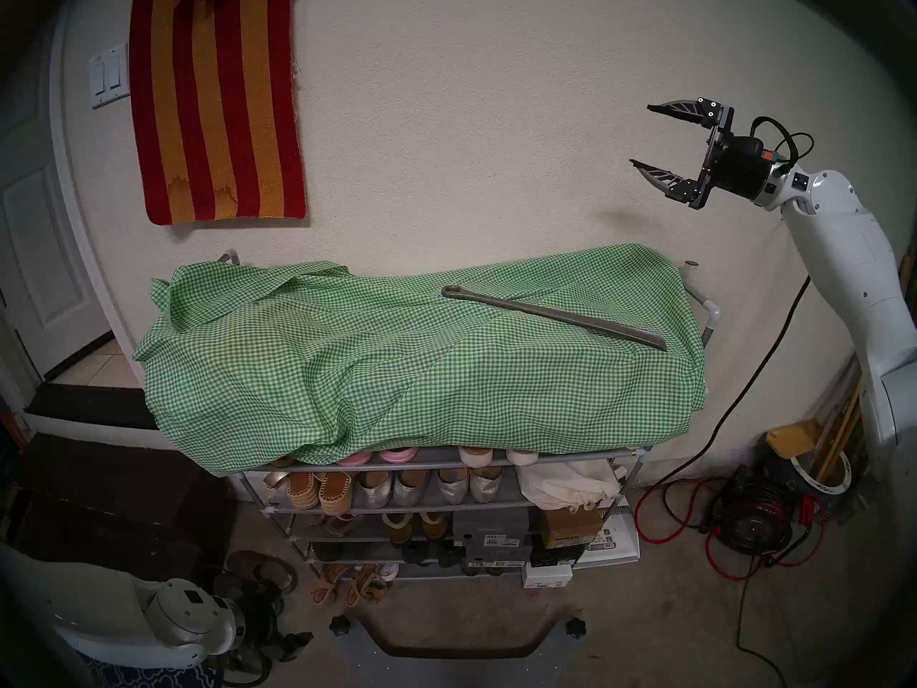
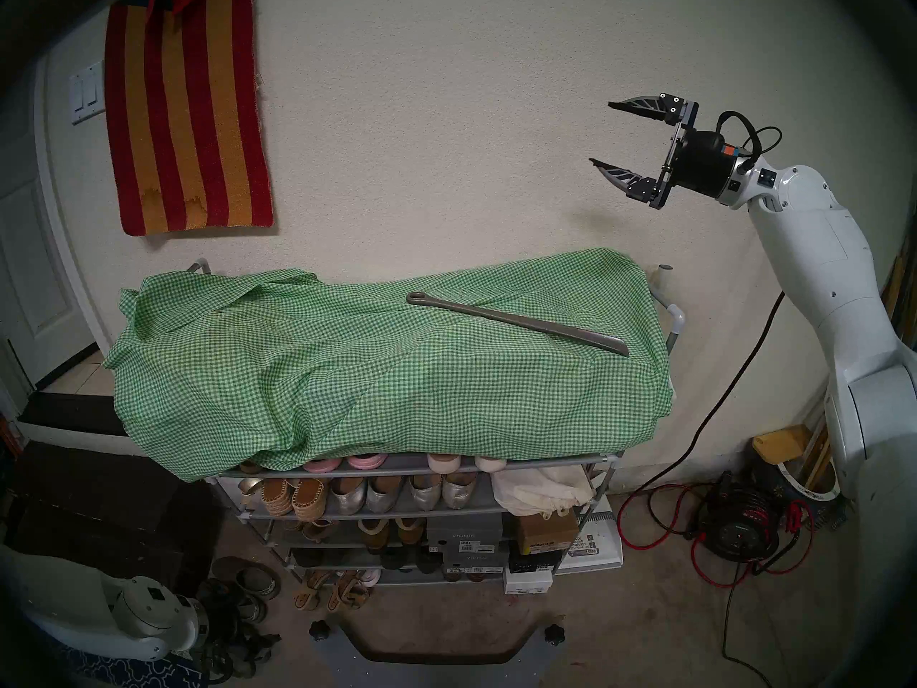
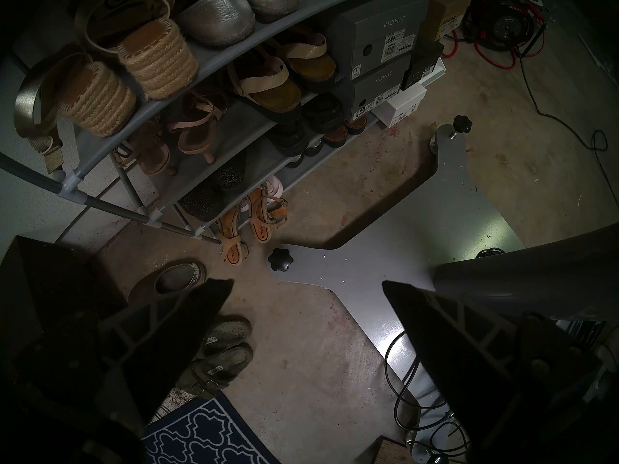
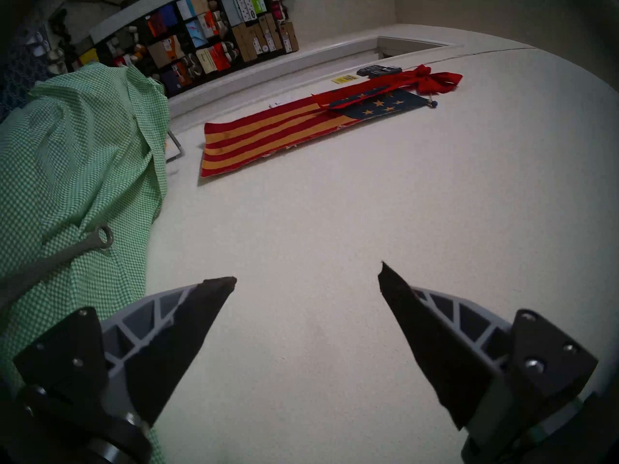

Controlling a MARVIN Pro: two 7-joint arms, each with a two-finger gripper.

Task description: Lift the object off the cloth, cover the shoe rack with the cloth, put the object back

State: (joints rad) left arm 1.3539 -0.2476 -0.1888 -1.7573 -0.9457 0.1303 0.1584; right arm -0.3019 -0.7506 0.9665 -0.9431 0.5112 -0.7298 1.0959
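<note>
"VIONIC" reads in pale capitals on the lid of the upper grey shoebox (image 3: 378, 34) and again on the lower grey shoebox (image 3: 376, 91) beneath it, both up and right of the left hand (image 3: 307, 286). Their barcode stickers carry print too small to read.

Both head views are evenly and softly lit, and the pale wall (image 1: 446, 126) looks a little grainy. Straight lines bend toward the dark fisheye rim. The right arm (image 1: 838, 255) throws a faint shadow on the wall. The left wrist view is dim, with two spots of glare on the grey base plate (image 3: 485, 235). The right wrist view is bright but slightly soft.
</note>
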